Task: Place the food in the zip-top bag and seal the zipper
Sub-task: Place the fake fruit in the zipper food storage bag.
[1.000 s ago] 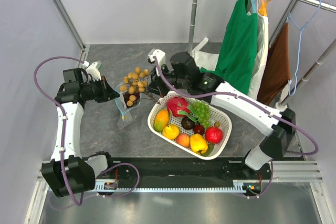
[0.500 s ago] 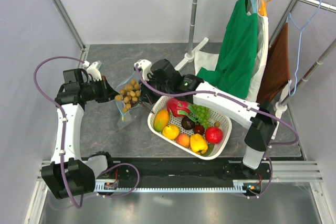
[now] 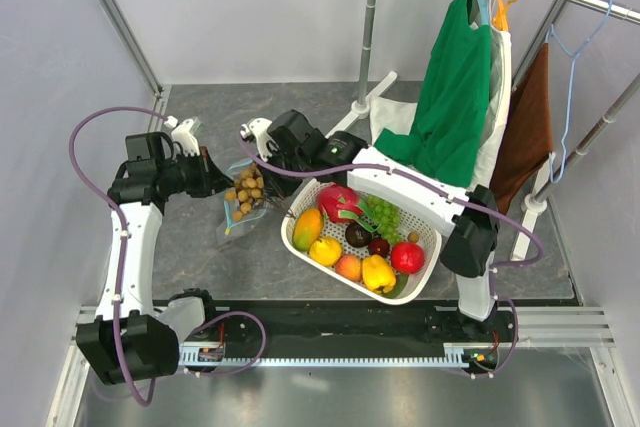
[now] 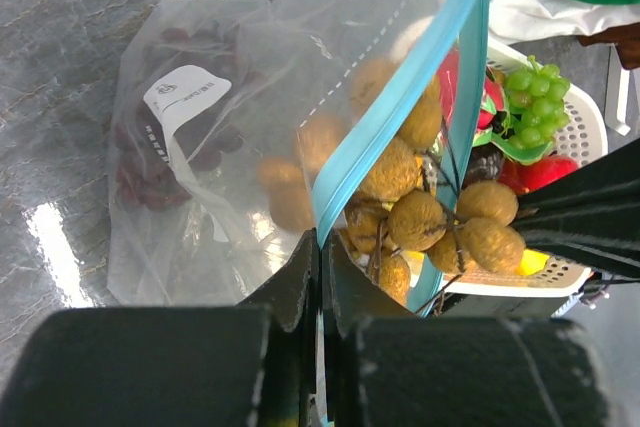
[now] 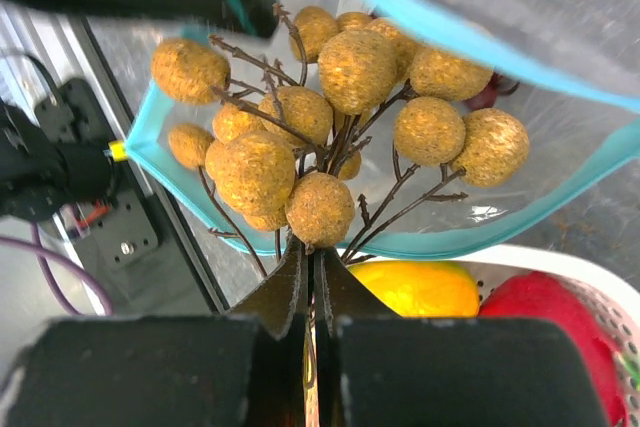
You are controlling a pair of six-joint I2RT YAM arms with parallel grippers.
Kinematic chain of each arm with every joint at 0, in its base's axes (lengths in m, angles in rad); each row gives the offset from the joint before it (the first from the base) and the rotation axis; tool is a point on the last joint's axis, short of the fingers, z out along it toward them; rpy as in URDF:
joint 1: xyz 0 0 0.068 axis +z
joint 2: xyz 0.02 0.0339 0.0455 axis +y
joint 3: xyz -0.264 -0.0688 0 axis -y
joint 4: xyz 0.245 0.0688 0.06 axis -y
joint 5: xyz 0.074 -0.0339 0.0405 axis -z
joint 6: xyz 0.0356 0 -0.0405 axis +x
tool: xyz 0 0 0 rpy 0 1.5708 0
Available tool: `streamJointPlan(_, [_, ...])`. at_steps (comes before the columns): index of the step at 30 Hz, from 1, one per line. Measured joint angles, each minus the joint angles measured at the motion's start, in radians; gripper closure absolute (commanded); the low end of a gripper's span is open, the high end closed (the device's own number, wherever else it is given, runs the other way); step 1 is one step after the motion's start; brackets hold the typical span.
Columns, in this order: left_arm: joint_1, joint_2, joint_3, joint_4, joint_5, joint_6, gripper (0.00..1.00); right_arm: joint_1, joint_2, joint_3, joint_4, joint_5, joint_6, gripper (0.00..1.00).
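The clear zip-top bag (image 3: pixel 236 209) lies left of the basket, its teal zipper (image 4: pixel 385 117) held open; dark grapes (image 4: pixel 150 162) show inside. My left gripper (image 3: pixel 214 182) is shut on the zipper strip (image 4: pixel 322 237) at the mouth's near edge. My right gripper (image 3: pixel 262 175) is shut on the stem of the brown berry cluster (image 3: pixel 246 190) and holds it in the bag's mouth (image 5: pixel 330 112). In the right wrist view the berries hang between the two teal edges (image 5: pixel 480 232). More food lies in the basket: mango (image 3: pixel 308 228), peach (image 3: pixel 348 267), lemon (image 3: pixel 325 250).
The white perforated basket (image 3: pixel 432 237) sits right of the bag with green grapes (image 3: pixel 382 212), a red dragon fruit (image 3: pixel 336 201), a yellow pepper (image 3: pixel 378 273) and a red fruit (image 3: pixel 407 257). A clothes rack (image 3: pixel 372 17) with a green garment (image 3: pixel 455 87) stands behind.
My right gripper has carried the berry cluster left and down from above the bag into its open mouth. The left gripper has kept its hold on the zipper.
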Motion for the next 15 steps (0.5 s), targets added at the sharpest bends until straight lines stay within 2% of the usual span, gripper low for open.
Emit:
streamJointPlan(4, [-0.005,-0.001,0.0,0.0,0.0,0.0,0.98,-0.011,0.031,0.074,-0.007,0.007,0.031,1.0])
streamJointPlan(5, [-0.005,-0.001,0.0,0.0,0.0,0.0,0.98,-0.013,0.04,0.089,-0.007,0.002,0.04,0.92])
streamJointPlan(11, [-0.007,-0.001,0.0,0.0,0.0,0.0,0.98,-0.029,0.081,0.123,-0.014,-0.034,0.103,0.84])
streamJointPlan(13, [-0.007,0.0,-0.001,0.0,0.0,0.0,0.98,-0.035,0.087,0.123,-0.013,-0.064,0.128,0.78])
streamJointPlan(15, [-0.007,0.003,-0.001,0.0,0.0,0.0,0.98,-0.043,0.089,0.123,-0.008,-0.108,0.156,0.6])
